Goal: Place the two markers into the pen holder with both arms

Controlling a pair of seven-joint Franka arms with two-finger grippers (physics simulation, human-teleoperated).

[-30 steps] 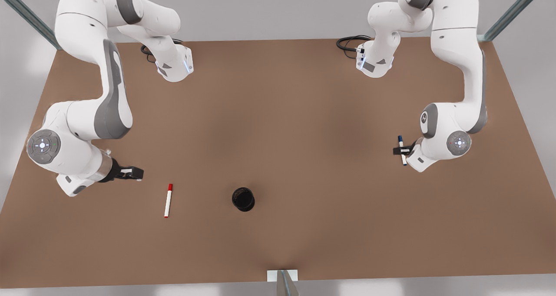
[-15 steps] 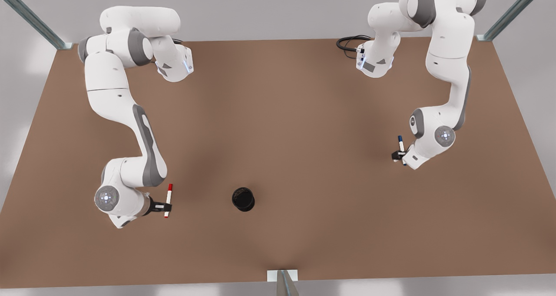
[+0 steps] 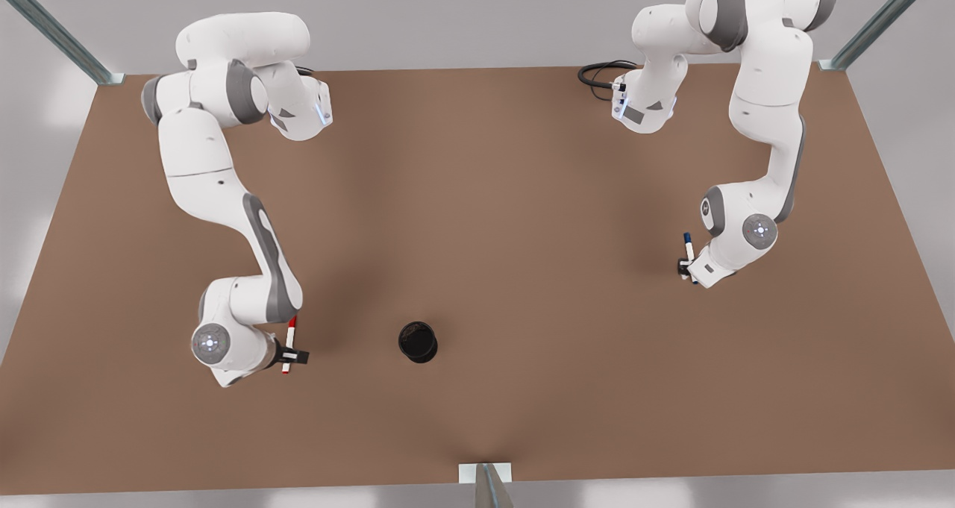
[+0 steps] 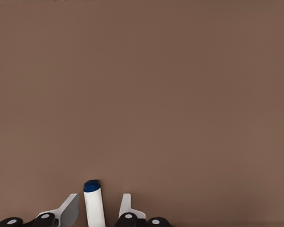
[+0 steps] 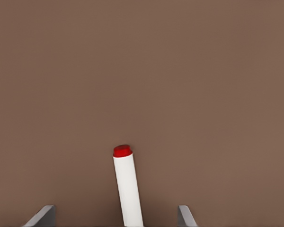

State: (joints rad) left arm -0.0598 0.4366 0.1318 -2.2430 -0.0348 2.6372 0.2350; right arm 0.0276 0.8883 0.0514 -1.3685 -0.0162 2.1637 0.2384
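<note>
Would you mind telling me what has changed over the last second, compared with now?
The right pincer swept across from the front view's left to straddle the red marker, fingers wide apart. The left pincer dropped lower over the blue marker and narrowed around it without gripping. Both markers and the pen holder kept their places on the table.

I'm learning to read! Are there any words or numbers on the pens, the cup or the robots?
No words or numbers can be read.
Red marker: plain white barrel, no print.
Blue marker: plain white barrel, no print.
Pen holder: plain black.
Arm joints: small glowing dot marks, not letters.
Arm bases: small grey patches, too small to read.
</note>
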